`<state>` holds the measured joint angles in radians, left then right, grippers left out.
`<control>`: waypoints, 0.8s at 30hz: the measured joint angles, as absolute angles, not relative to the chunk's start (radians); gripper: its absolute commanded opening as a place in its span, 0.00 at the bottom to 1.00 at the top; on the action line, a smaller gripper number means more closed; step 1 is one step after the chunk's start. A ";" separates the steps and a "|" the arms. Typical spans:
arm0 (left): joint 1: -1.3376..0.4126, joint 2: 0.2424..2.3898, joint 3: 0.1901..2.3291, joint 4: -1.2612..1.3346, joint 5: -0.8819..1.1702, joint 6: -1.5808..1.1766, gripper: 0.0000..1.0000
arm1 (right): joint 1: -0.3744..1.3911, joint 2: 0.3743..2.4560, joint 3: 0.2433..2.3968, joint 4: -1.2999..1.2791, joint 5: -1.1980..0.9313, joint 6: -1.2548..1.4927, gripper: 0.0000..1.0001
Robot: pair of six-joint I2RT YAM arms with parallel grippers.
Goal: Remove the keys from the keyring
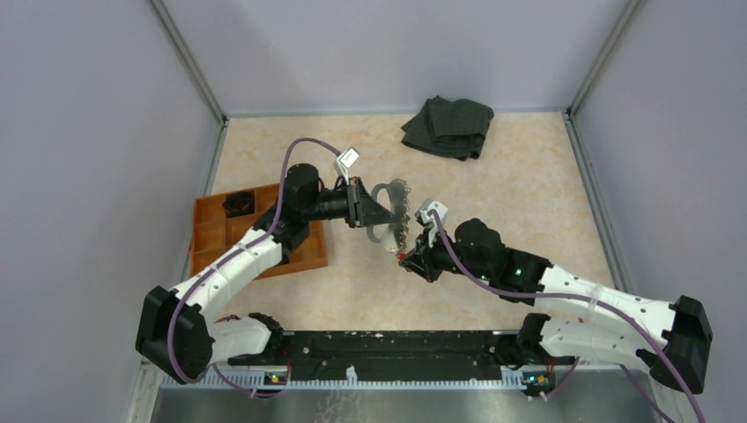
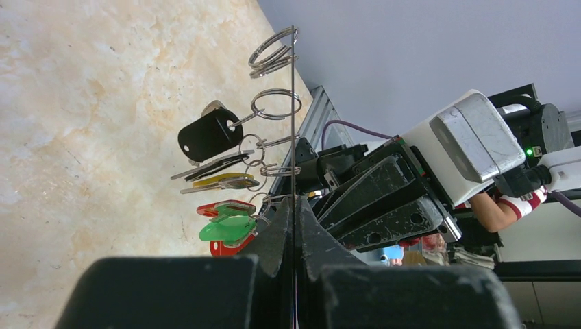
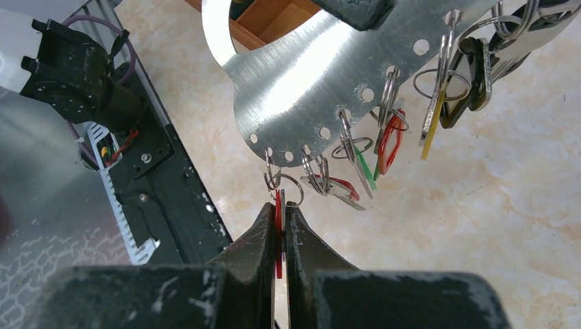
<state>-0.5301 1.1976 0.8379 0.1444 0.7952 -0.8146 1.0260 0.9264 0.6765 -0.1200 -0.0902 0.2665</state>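
Brushed steel, the keyring is held edge-on above the worktop at mid-scene, clenched in the left jaws. It should be held rigid while the red key, pinched in the fully closed right jaws, is worked off its split ring without twisting.

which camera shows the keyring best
Right wrist: the keyring faces the lens, its flat silvery face and row of holes plain. Left wrist sees it edge-on, a thin line. Top external shows it small and distant.
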 measured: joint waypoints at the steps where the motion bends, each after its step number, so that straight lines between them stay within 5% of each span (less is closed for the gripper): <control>1: -0.530 1.195 0.838 0.144 0.795 -0.812 0.00 | 1.026 0.928 0.677 -0.122 -0.089 0.267 0.00; 24: -0.531 1.192 0.838 0.093 0.769 -0.757 0.00 | 1.040 0.978 0.742 -0.163 -0.052 0.308 0.00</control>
